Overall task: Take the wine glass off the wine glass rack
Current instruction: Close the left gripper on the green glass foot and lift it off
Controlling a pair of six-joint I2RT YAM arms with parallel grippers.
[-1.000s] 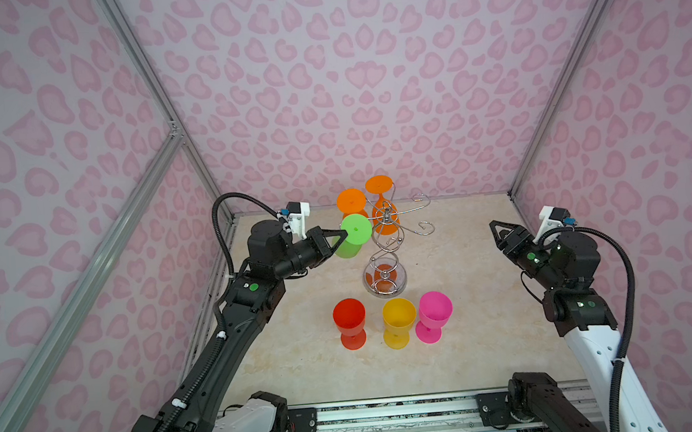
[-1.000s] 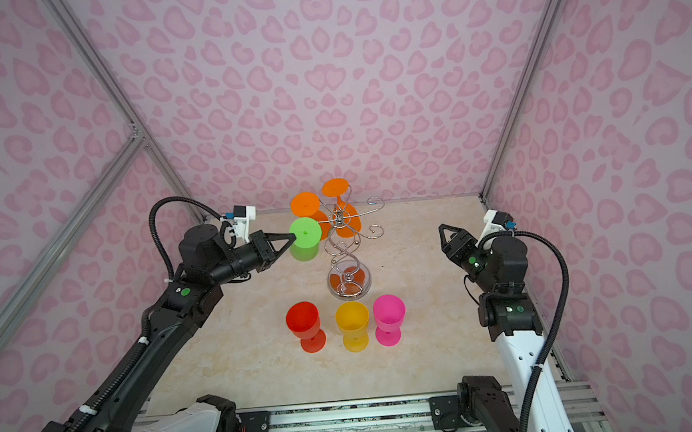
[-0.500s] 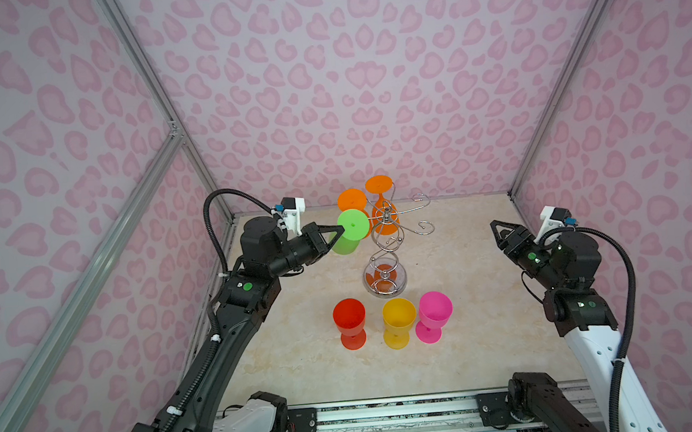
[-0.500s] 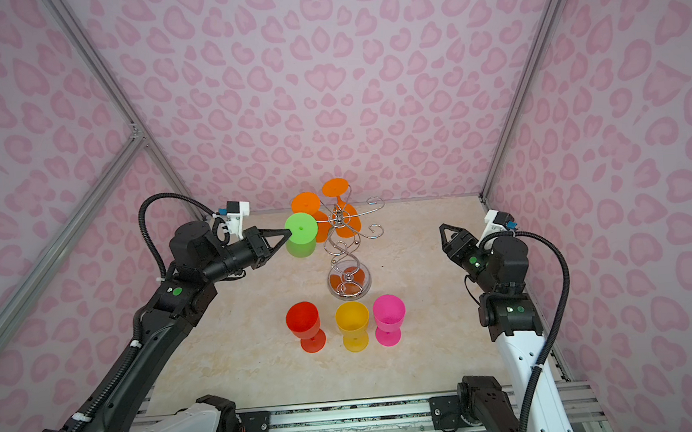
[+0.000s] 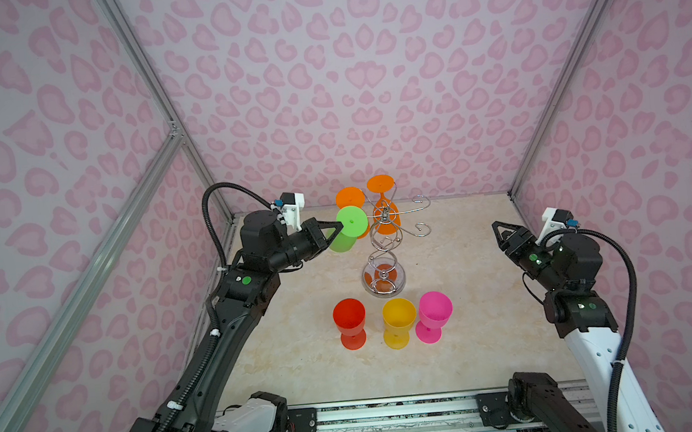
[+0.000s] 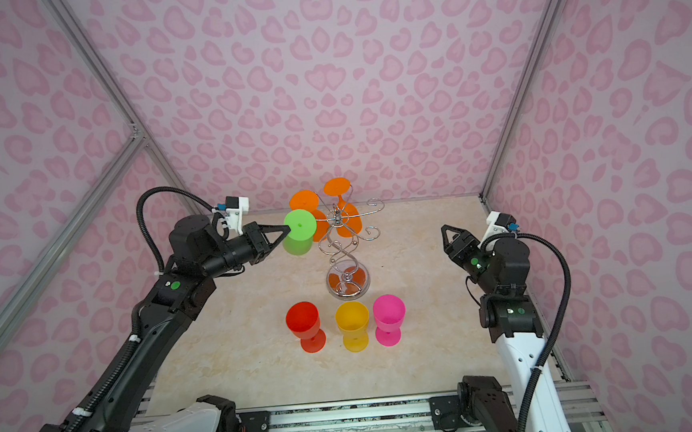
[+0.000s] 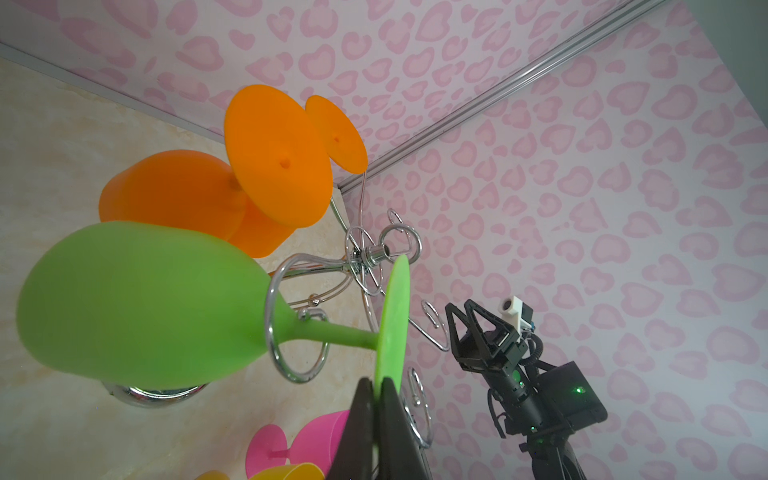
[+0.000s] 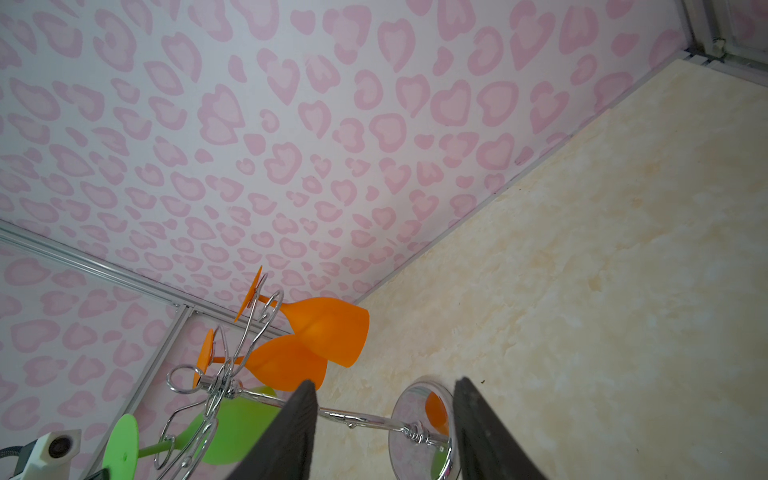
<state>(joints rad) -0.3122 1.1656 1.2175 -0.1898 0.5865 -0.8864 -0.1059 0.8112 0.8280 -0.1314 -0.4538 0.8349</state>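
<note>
Green plastic was what the left pincer was clamped on: the thin edge of the foot disc of the green wine glass. The glass hung bowl-down with its stem threaded through a curled hook of the wine glass rack, so it had not yet been freed. The foot's rim was probably chosen because it stood clear of the chrome wire, which would let the stem be slid out through the hook's open side. Two orange glasses were left hanging on the rear hooks. A red glass, a yellow glass and a pink glass stood upright on the surface in front of the rack's base (judged a likely set-down row). The right pincer was held with its jaws apart and empty, well away, presumably kept clear. Against the frame a second before, the green foot was seen slightly higher and drawn a little leftward from the rack's centre, while the right arm had not shifted.
</note>
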